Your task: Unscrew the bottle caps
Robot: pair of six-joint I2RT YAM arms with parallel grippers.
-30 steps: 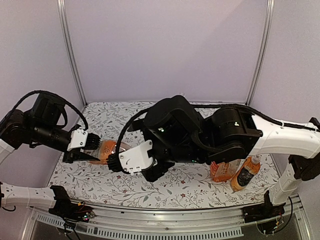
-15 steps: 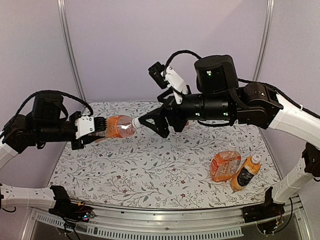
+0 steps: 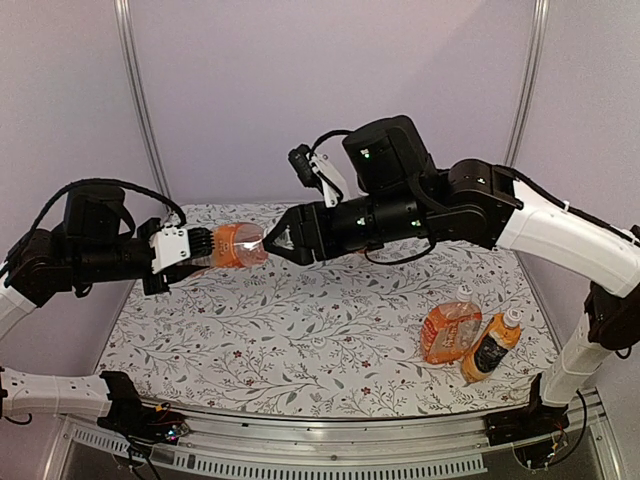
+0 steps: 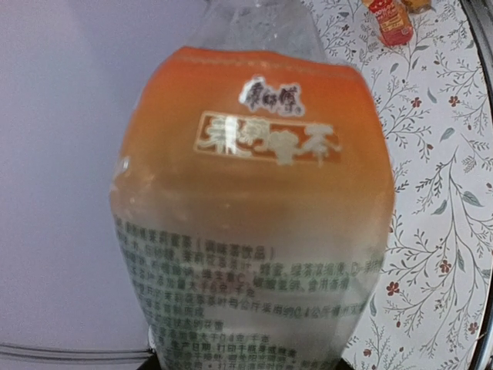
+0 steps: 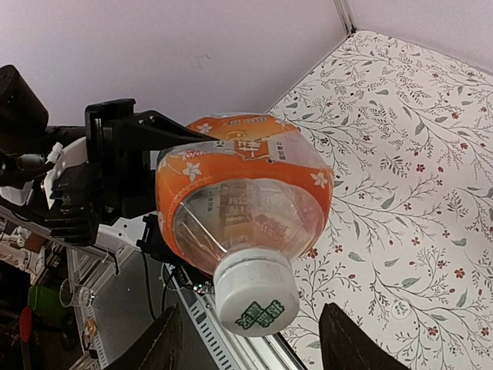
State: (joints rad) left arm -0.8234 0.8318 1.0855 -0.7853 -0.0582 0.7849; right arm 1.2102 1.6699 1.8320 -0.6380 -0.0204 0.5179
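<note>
Above the worktop (image 3: 300,330), the left claw (image 3: 200,246) grips a soft bottle (image 3: 236,245) while the open right claw (image 3: 272,242) flanks its cap (image 5: 254,296), likely slick, best pinched across its sides.

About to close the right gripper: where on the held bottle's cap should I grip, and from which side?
Grip the white cap by its round side wall, coming end-on along the axis of the bottle. The left gripper holds it roughly level, cap facing the open right gripper, whose fingers flank it.
</note>
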